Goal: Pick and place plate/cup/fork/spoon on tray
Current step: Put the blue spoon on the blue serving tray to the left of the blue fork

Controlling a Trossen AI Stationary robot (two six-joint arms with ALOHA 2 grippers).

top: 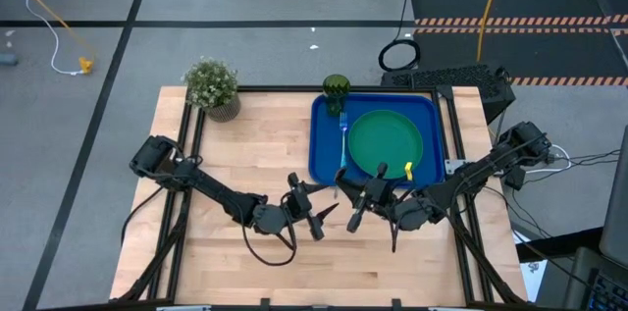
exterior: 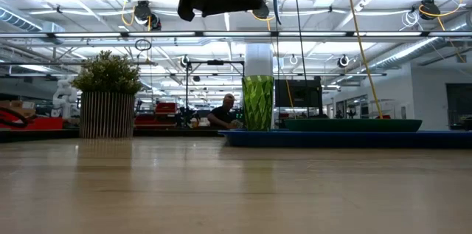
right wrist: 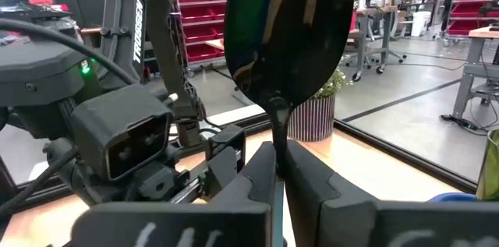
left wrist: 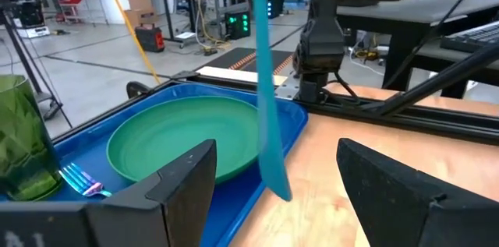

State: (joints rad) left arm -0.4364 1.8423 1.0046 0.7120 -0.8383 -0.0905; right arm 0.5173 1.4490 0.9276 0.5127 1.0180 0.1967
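The blue tray [top: 325, 154] lies at the table's far right. The green plate [top: 385, 141] lies flat in it. The fork [top: 343, 132] lies in the tray left of the plate, and the dark-green cup [top: 336, 90] stands upright in the tray's far left corner. My right gripper [top: 355, 211] [right wrist: 279, 165] hovers just off the tray's near left corner, shut on the spoon. Its metal bowl [right wrist: 288, 29] is up and its light-blue handle [left wrist: 265, 83] points down. My left gripper [top: 319, 218] [left wrist: 273, 200] is open and empty close beside it, facing the tray. My right gripper pinches the spoon's thin neck [right wrist: 278, 134], just below the bowl, between its two shut fingers. The spoon stands about upright, bowl above the fingers. Its blue handle [exterior: 276, 9] hangs below them, lifted clear of the table.
A potted plant [top: 213, 87] stands at the table's far left corner. Black equipment [top: 451, 80] sits beyond the tray's far right. Bare wood lies along the table's left and near sides. A person [exterior: 225, 112] shows far off in the room.
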